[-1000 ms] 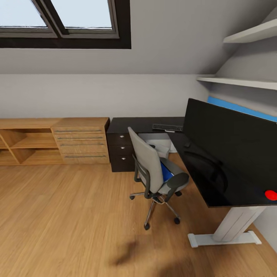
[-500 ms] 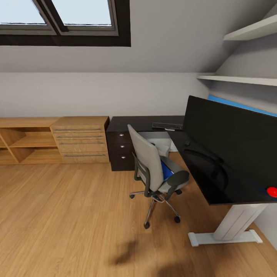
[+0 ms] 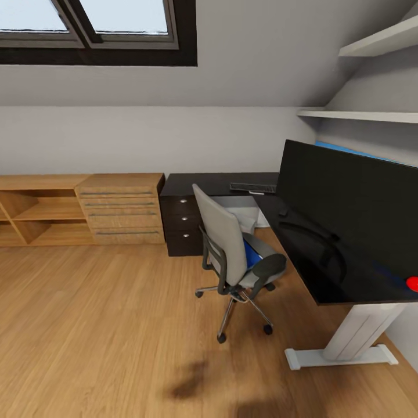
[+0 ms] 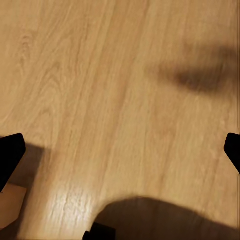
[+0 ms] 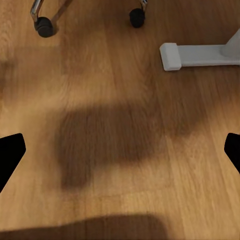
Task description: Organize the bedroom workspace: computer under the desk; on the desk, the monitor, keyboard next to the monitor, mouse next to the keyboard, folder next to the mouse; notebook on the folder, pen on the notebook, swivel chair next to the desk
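The grey swivel chair (image 3: 223,241) stands on the floor in front of the black L-shaped desk (image 3: 191,187), turned toward it. A blue folder (image 3: 251,256) lies on its seat. The wide black monitor (image 3: 348,200) stands on the desk's right wing. The keyboard (image 3: 252,188) lies at the desk's far corner, and a small dark mouse (image 3: 283,213) sits by the monitor's stand. The white computer (image 3: 244,216) is under the desk, partly behind the chair. My left gripper (image 4: 120,155) and right gripper (image 5: 120,152) hang open over bare floor. The notebook and pen are out of view.
A light wooden drawer chest (image 3: 122,208) with open shelves (image 3: 35,212) lines the wall left of the desk. The desk's white foot (image 5: 195,54) and the chair's casters (image 5: 44,26) lie close ahead of my right gripper. A red object (image 3: 413,283) sits on the desk's near edge. Wall shelves (image 3: 360,116) hang above.
The whole head view has shifted slightly, so the camera moved. Nothing in the room has moved.
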Available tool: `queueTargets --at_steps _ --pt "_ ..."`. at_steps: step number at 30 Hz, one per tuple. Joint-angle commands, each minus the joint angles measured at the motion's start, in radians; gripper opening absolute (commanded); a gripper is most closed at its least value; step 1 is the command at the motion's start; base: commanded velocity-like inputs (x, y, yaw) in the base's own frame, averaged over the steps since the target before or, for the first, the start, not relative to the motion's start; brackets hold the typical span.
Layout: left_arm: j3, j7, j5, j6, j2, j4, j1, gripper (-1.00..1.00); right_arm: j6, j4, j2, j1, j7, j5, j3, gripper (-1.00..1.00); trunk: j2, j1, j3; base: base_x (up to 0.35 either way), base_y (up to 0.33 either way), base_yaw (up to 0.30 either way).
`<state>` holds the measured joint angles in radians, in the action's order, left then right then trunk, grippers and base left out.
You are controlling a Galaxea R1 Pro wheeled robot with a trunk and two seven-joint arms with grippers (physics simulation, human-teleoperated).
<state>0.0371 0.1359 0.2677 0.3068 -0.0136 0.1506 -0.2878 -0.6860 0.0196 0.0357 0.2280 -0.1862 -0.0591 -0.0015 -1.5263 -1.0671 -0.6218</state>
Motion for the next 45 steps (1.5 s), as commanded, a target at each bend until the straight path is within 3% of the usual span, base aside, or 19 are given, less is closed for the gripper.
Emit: queueTargets --at_steps 1,11,12,15,16,18,19,21,26,31,32,37,41,45 --pt "0.004 0.004 0.004 0.004 -0.003 0.000 -0.001 1.00 -0.001 0.000 0.000 0.001 -0.007 -0.006 0.000 1.00 -0.008 -0.004 -0.004 0.000 0.000 0.000" --pt "0.007 0.005 0.004 0.044 -0.014 0.004 -0.001 1.00 -0.002 0.000 0.001 0.001 -0.006 -0.009 0.001 1.00 -0.078 -0.042 -0.035 0.000 0.000 0.000" --pt "0.011 0.006 0.003 0.034 -0.018 0.081 -0.001 1.00 -0.004 0.008 0.000 0.001 -0.006 -0.011 0.003 1.00 -0.085 -0.046 -0.039 0.000 0.000 0.000" --pt "0.010 0.006 0.003 -0.023 -0.018 0.170 -0.001 1.00 -0.002 0.025 0.001 0.001 -0.010 -0.011 0.003 1.00 -0.106 -0.058 -0.048 0.000 0.000 0.000" --pt "0.008 0.007 0.002 -0.290 -0.017 0.415 0.009 1.00 0.023 0.137 -0.002 0.002 -0.015 -0.006 -0.002 1.00 -0.113 -0.061 -0.051 0.000 0.000 0.000" --pt "0.008 0.007 0.002 -0.374 -0.016 0.496 0.020 1.00 0.047 0.179 -0.002 0.003 -0.015 -0.005 -0.003 1.00 -0.127 -0.069 -0.057 0.000 0.000 0.000" --pt "0.008 0.008 0.002 -0.460 -0.015 0.589 0.033 1.00 0.102 0.221 -0.003 0.006 -0.016 -0.005 -0.004 1.00 -0.134 -0.073 -0.061 0.000 0.000 0.000" --pt "0.008 0.008 0.003 -0.563 -0.015 0.712 0.048 1.00 0.205 0.271 -0.003 0.018 -0.016 -0.003 -0.005 1.00 -0.148 -0.081 -0.067 0.000 0.000 0.000" --pt "0.007 0.009 0.006 -0.681 -0.016 0.873 0.060 1.00 0.340 0.316 -0.003 0.081 -0.016 -0.002 -0.009 1.00 -0.183 -0.100 -0.082 0.000 0.000 0.000" --pt "0.007 0.008 0.008 -0.802 -0.018 1.020 0.063 1.00 0.401 0.327 -0.004 0.169 -0.016 0.006 -0.027 1.00 -0.218 -0.119 -0.098 0.000 0.000 0.000" --pt "0.007 0.008 0.009 -0.857 -0.018 1.080 0.064 1.00 0.422 0.328 -0.005 0.203 -0.016 0.010 -0.039 1.00 -0.225 -0.123 -0.101 0.000 0.000 0.000" --pt "0.007 0.009 0.011 -0.982 -0.018 1.224 0.065 1.00 0.512 0.325 -0.025 0.302 -0.016 0.020 -0.080 1.00 -0.260 -0.142 -0.117 0.000 0.000 0.000" --pt "0.009 0.009 0.011 -1.045 -0.019 1.317 0.065 1.00 0.596 0.307 -0.048 0.386 -0.014 0.053 -0.138 1.00 -0.288 -0.157 -0.129 0.000 0.000 0.000" --pt "0.009 0.008 0.020 -1.082 -0.019 1.400 0.065 1.00 0.649 0.280 -0.061 0.472 -0.013 0.116 -0.194 1.00 -0.316 -0.173 -0.142 0.000 0.000 0.000"
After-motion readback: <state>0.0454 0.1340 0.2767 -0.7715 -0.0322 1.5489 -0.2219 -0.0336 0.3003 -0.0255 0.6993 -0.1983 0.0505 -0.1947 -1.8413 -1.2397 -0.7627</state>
